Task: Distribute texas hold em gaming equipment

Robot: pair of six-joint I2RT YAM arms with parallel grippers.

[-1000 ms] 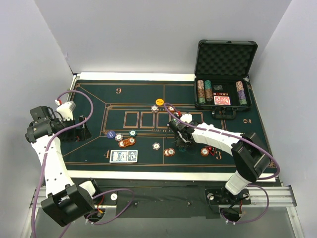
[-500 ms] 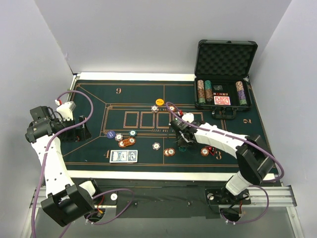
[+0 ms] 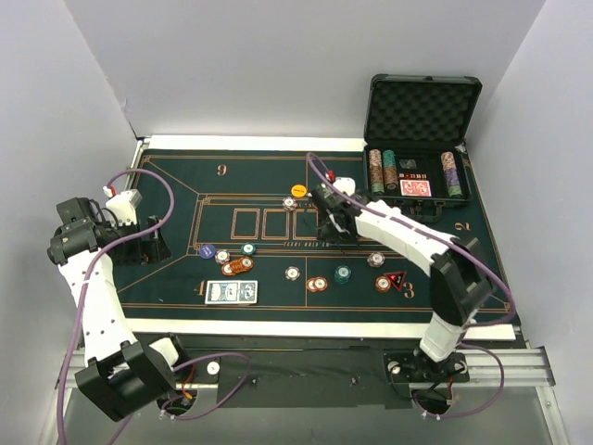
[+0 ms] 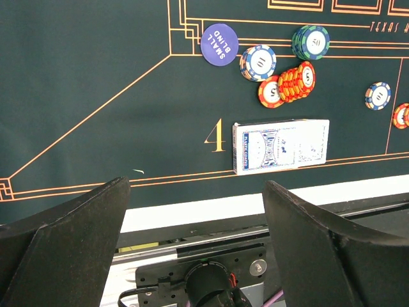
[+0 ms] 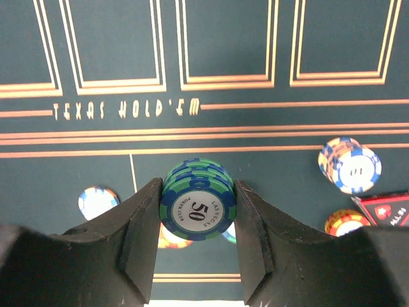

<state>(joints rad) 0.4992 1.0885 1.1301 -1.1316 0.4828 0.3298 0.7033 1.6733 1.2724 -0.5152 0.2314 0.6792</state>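
My right gripper (image 5: 198, 208) is shut on a small stack of blue-green "50" poker chips (image 5: 198, 199), held above the green felt by the "TEXAS HOLD'EM" line; in the top view it (image 3: 331, 226) hangs over the middle card boxes. The blue-backed cards (image 3: 231, 292) lie near the front left, also in the left wrist view (image 4: 281, 146). By them are an orange chip stack (image 4: 297, 81), white-blue chips (image 4: 258, 62), a teal stack (image 4: 310, 41) and a dark blue "small blind" disc (image 4: 219, 44). My left gripper (image 3: 153, 245) is open and empty at the left edge.
The open black case (image 3: 422, 102) stands at the back right with chip rows and a red-backed deck (image 3: 416, 188). Loose chips lie near the front centre: orange (image 3: 318, 284), teal (image 3: 343, 273), white (image 3: 293, 273). A red card (image 3: 397, 279) lies near the "3".
My right gripper has moved away from the front centre towards the middle boxes, carrying the blue-green chips. A teal chip now shows where it was. The left arm has not moved.
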